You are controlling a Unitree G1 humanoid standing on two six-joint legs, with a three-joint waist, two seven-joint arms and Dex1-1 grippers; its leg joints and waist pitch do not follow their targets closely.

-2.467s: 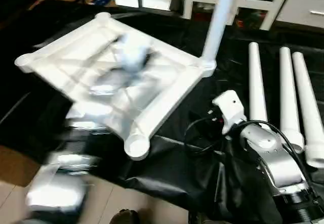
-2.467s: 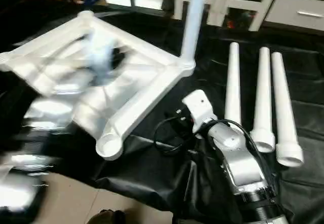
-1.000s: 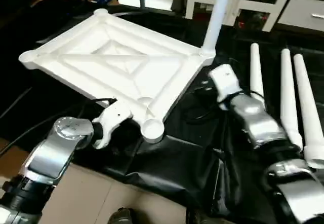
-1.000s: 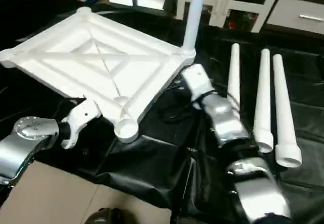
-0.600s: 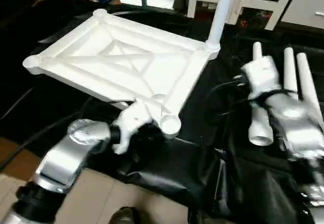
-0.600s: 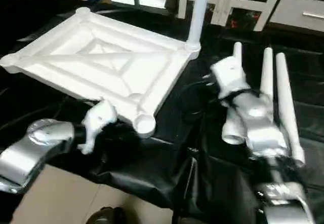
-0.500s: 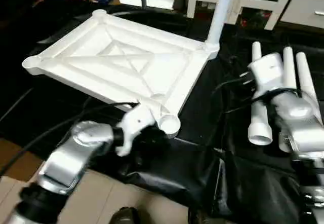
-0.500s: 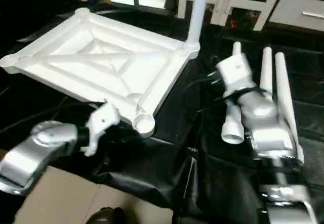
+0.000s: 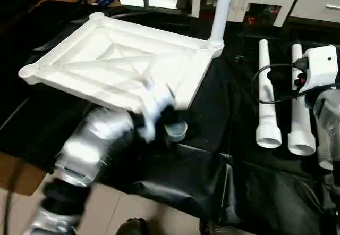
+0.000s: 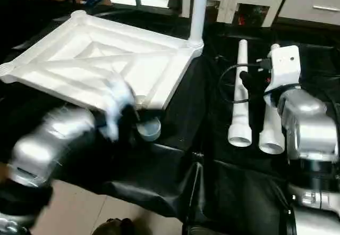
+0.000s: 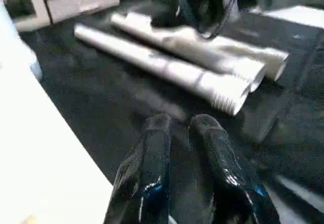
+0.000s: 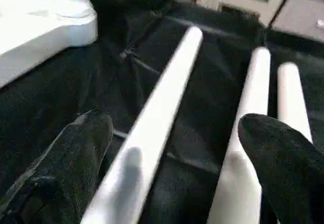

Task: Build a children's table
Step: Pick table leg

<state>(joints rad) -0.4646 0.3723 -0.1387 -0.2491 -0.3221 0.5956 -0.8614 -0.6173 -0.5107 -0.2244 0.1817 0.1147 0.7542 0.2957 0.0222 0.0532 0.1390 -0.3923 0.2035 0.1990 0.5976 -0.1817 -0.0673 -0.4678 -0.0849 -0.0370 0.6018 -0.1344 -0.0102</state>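
Note:
The children's table lies as parts on black cloth. Its white tabletop (image 9: 117,70) is upside down with the X-ribs up, and one leg (image 9: 220,11) stands upright in the far right corner socket. Three loose legs (image 12: 167,107) lie side by side to the right. My left gripper (image 11: 179,125) is by the tabletop's near corner socket (image 9: 175,131), fingers almost together with nothing between them. My right gripper (image 12: 174,125) hovers open over the loose legs, its fingers straddling the leftmost one (image 9: 265,91).
The black-draped work table (image 9: 212,182) ends near me, with bare floor (image 9: 16,176) below to the left. White furniture frames (image 9: 265,1) stand behind the table. A black cable (image 9: 265,73) loops from my right wrist over the legs.
My left arm has drawn back from over the tabletop to its near corner. My right arm has moved right, over the loose legs. The tabletop has turned a little; the loose legs lie as before.

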